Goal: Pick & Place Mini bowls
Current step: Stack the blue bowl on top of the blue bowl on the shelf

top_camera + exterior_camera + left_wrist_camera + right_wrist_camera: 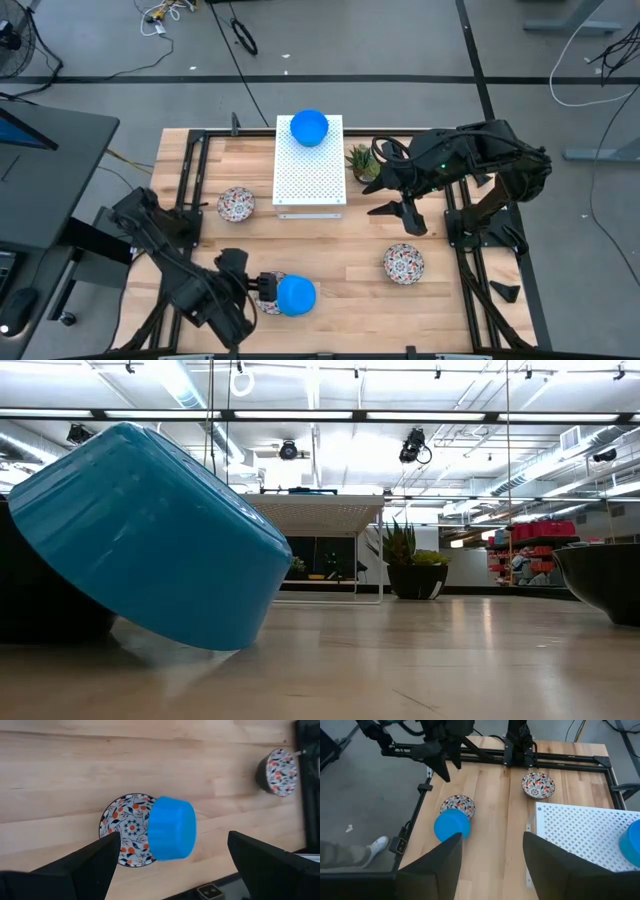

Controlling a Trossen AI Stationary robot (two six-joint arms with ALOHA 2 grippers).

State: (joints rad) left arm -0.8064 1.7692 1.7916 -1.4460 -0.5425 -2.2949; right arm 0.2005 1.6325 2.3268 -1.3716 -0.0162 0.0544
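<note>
At the high view's lower left, my left claw gapes wide beside a tipped blue bowl leaning on a floral bowl, which I judge needs regrasping; my right claw hangs part-open, holding nothing.

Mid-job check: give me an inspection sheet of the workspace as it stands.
Surface: wooden table, metal frame.
Job's things: blue bowl tipped against floral bowl; floral bowls left and right; blue bowl on white box.
Clutter: potted plant.
Grippers: left gripper open, over the tipped pair; right gripper open, empty, beside the box.
Cables: on floor.
Surroundings: a shoe on the floor.
</note>
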